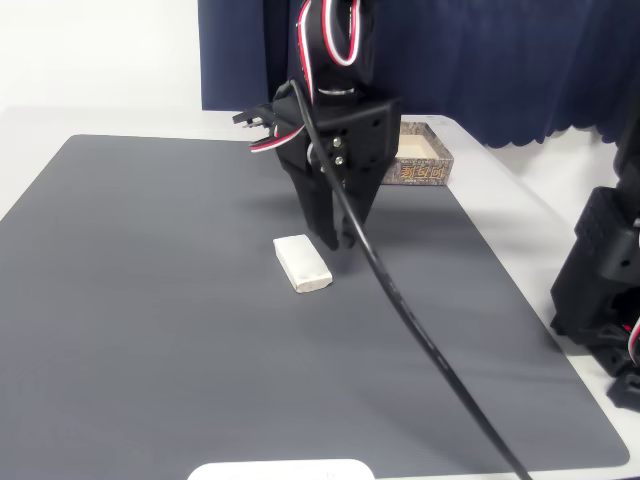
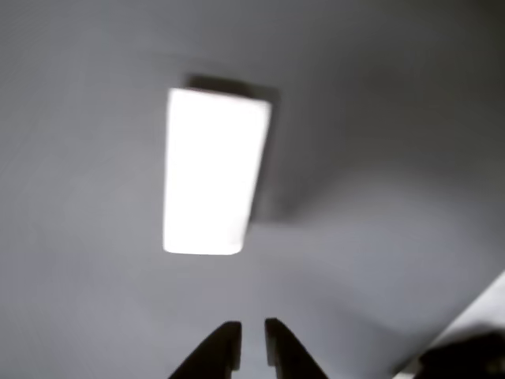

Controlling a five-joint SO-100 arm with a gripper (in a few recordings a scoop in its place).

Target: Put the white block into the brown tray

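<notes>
The white block (image 1: 302,264) lies flat on the dark grey mat, a small off-white bar. In the wrist view the white block (image 2: 213,170) is bright and blurred, just ahead of the fingertips. My gripper (image 1: 335,238) points down at the mat just right of and behind the block, apart from it. The jaws are shut with only a thin slit between them and nothing in it; the same shows at my gripper (image 2: 252,345) in the wrist view. The brown tray (image 1: 425,172) stands at the mat's far right edge, behind the arm, partly hidden by it.
A black cable (image 1: 420,340) runs from the arm down across the mat to the front right. Another black arm base (image 1: 605,280) stands off the mat at the right. A white object (image 1: 280,470) pokes in at the front edge. Blue curtain (image 1: 500,60) behind.
</notes>
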